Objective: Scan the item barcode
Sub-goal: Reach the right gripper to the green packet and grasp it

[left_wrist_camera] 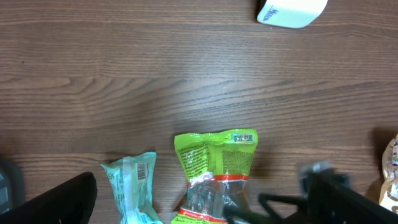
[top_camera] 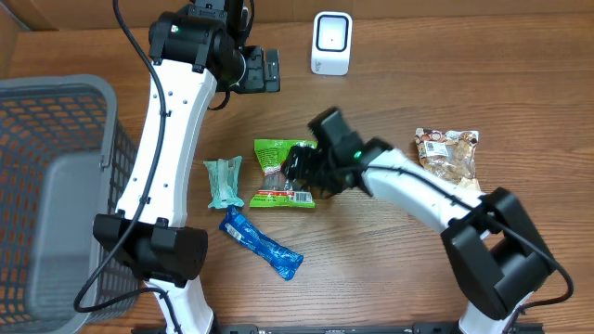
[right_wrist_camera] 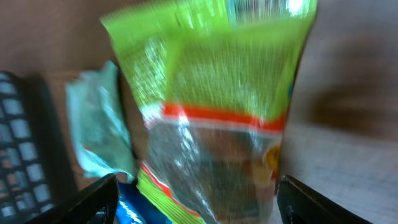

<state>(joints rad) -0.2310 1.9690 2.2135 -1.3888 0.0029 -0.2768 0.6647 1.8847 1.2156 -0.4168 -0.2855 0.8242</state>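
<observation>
One green packet (top_camera: 275,156), clear window, red band | right hand (right_wrist_camera: 199,202) wide open straddling it | left hand (top_camera: 269,70) open, empty

Bare worktop (top_camera: 399,93) lies open between the green packet (top_camera: 275,156) and the scanner (top_camera: 331,44). A teal packet (top_camera: 223,181) crowds its left and a blue packet (top_camera: 262,244) its near side. The basket (top_camera: 104,116) walls the far left.

Soft, even light is falling from above and throwing only faint shadows on the table (top_camera: 418,83), while the right wrist view is smearing badly, the bag (right_wrist_camera: 211,93) blurring and its clear film glinting between the fingers (right_wrist_camera: 93,202) of the right claw (right_wrist_camera: 196,199).
</observation>
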